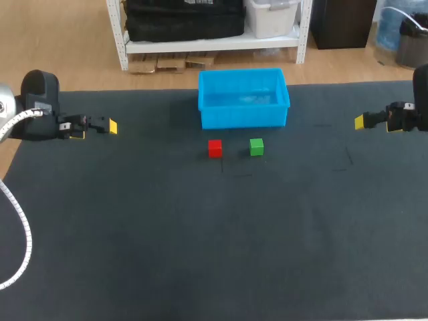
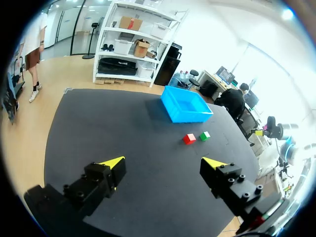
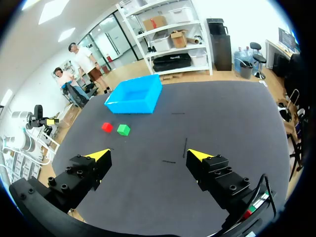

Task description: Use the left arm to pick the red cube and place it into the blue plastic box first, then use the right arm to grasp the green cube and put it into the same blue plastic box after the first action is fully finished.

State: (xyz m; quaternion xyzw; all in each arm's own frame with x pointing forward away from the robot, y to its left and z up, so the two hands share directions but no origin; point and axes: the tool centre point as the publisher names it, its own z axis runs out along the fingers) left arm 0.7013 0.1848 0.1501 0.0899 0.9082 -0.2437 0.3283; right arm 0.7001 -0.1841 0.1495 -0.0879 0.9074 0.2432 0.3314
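On the dark mat (image 1: 200,254), at 6 o'clock of the blue plastic box (image 1: 244,117): red cube (image 1: 215,148), green cube (image 1: 257,147) near at its 3 o'clock, not touching.
Probably light, rigid, flat-sided; best pinched from above across two opposite faces. Left gripper (image 2: 164,163) wide open, holding nothing, well off at 9 o'clock; right gripper (image 3: 148,154) likewise at 3 o'clock. Matte surface, likely grippy; box wall near behind.
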